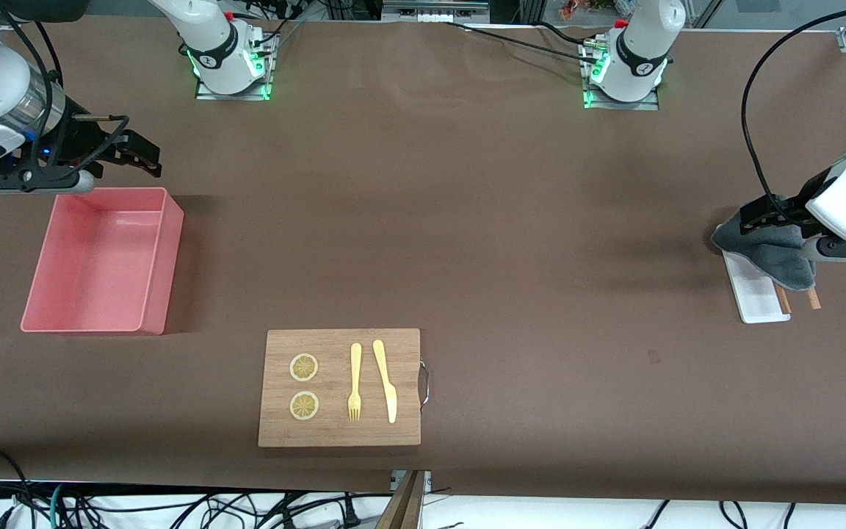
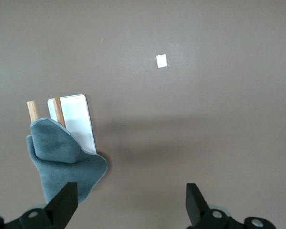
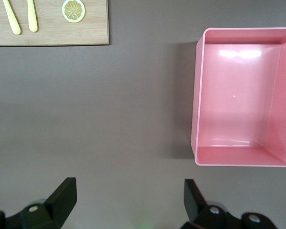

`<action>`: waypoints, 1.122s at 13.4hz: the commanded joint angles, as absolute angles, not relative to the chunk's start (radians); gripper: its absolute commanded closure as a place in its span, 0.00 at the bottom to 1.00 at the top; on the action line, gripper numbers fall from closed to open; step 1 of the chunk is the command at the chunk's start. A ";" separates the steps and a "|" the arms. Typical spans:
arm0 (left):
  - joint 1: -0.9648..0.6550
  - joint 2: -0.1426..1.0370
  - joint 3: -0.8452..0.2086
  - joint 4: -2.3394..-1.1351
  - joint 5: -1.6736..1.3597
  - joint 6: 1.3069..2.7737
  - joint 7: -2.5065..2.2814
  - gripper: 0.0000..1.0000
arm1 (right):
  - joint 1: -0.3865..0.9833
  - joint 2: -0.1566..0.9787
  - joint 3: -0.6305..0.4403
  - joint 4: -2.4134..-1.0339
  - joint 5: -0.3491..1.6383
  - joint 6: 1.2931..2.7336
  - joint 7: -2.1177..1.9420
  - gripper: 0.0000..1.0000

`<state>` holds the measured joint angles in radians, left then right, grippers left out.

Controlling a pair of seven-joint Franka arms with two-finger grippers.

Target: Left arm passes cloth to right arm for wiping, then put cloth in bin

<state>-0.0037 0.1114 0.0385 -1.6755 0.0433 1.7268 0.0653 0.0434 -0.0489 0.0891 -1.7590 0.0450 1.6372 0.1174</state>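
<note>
**Cloth waits under the left gripper**

Nearest the front edge lies the wooden board [image 1: 340, 387] with cutlery. Farther up, at the left arm's end, the cloth [image 1: 768, 250] drapes over the white tray [image 1: 757, 297]; the left gripper [image 2: 132, 202] hovers directly over it, fingers spread. Behind the bin, the right gripper [image 1: 129, 150] waits, spread wide.

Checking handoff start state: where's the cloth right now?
The cloth lies draped over the white tray and two wooden sticks at the left arm's end of the table, under the open left gripper.
</note>
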 commanded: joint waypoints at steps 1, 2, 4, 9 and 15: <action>0.006 0.104 0.034 -1.675 0.034 1.713 0.089 0.00 | 0.037 -0.046 0.089 -1.744 0.058 1.620 0.107 0.01; 0.011 0.106 0.035 -1.683 0.031 1.713 0.090 0.00 | 0.035 -0.045 0.086 -1.746 0.058 1.620 0.107 0.01; 0.012 0.112 0.040 -1.695 0.031 1.698 0.087 0.00 | 0.037 -0.044 0.081 -1.747 0.058 1.620 0.107 0.01; 0.015 0.153 0.081 -1.691 0.048 1.661 0.094 0.00 | 0.035 -0.044 0.081 -1.747 0.058 1.620 0.107 0.01; 0.084 0.225 0.087 -1.612 0.077 1.660 0.568 0.00 | 0.037 -0.044 0.081 -1.746 0.058 1.621 0.107 0.01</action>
